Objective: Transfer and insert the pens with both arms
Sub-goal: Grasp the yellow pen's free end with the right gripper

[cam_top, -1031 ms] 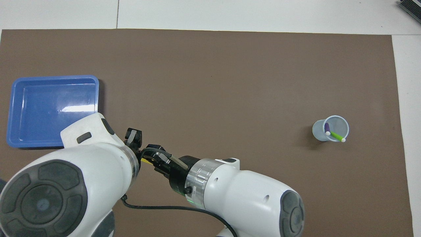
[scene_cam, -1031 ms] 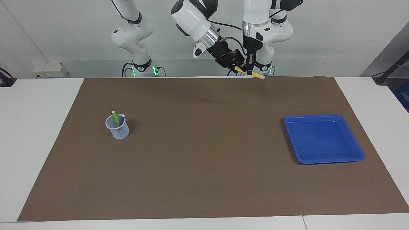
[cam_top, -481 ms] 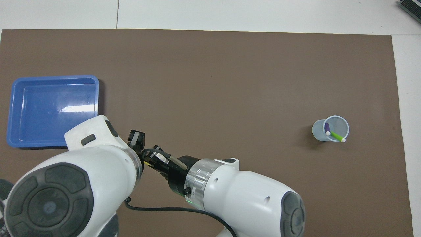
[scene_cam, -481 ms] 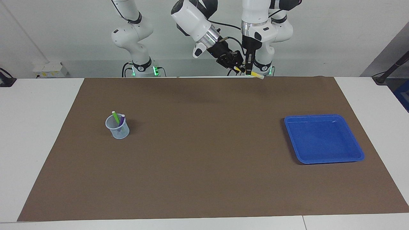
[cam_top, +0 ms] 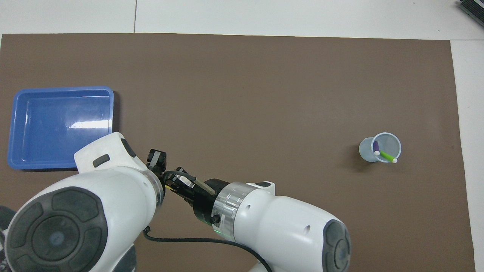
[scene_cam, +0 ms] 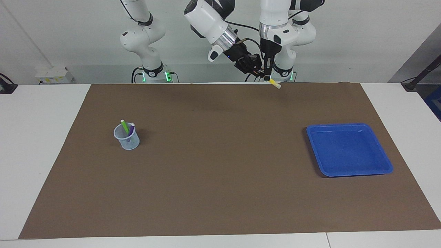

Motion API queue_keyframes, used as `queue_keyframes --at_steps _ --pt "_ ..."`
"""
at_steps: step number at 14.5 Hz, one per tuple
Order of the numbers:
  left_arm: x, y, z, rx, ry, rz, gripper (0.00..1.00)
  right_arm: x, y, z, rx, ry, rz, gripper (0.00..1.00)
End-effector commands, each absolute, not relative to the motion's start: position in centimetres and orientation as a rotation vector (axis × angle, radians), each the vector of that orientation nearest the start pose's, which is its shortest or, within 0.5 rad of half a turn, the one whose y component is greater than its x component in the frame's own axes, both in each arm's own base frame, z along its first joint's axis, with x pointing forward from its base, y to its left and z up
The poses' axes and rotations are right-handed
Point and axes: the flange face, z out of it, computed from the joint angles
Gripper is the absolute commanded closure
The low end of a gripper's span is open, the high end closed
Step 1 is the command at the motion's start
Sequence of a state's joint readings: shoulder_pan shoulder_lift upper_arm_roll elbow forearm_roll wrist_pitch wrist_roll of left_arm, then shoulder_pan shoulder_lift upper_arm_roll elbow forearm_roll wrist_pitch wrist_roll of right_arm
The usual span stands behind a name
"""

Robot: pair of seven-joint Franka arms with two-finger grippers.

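Note:
The yellow pen (scene_cam: 275,83) hangs tilted in the air over the mat's edge by the robots. My left gripper (scene_cam: 267,77) points straight down, shut on it. My right gripper (scene_cam: 257,70) reaches in slantwise from the right arm's side and is shut on the pen's other end, close against the left gripper. In the overhead view both wrists cover the pen; both grippers show. The green pen (scene_cam: 124,126) (cam_top: 386,155) and the purple pen (scene_cam: 131,130) (cam_top: 376,146) stand in a clear cup (scene_cam: 126,139) (cam_top: 380,148) toward the right arm's end.
A blue tray (scene_cam: 348,150) (cam_top: 60,126) with nothing in it lies on the brown mat (scene_cam: 220,162) toward the left arm's end. White table surface borders the mat on all sides but the robots'.
My right gripper has shut on the yellow pen's free end. The pen now tilts more steeply.

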State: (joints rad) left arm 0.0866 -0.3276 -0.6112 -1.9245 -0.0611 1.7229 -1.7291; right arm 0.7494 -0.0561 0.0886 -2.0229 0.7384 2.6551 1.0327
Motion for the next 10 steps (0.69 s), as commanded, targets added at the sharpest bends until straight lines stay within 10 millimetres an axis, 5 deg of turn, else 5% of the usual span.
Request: queue_keyframes --at_steps 1,10 --pt "38.72 -28.0 60.96 -2.554 -1.812 -0.235 1.0 40.47 42.27 54.2 -2.129 0.839 0.074 0.99" --pt "38.76 -27.93 60.97 -2.558 -1.806 -0.234 0.86 40.55 42.22 54.27 -2.128 0.836 0.071 1.0"
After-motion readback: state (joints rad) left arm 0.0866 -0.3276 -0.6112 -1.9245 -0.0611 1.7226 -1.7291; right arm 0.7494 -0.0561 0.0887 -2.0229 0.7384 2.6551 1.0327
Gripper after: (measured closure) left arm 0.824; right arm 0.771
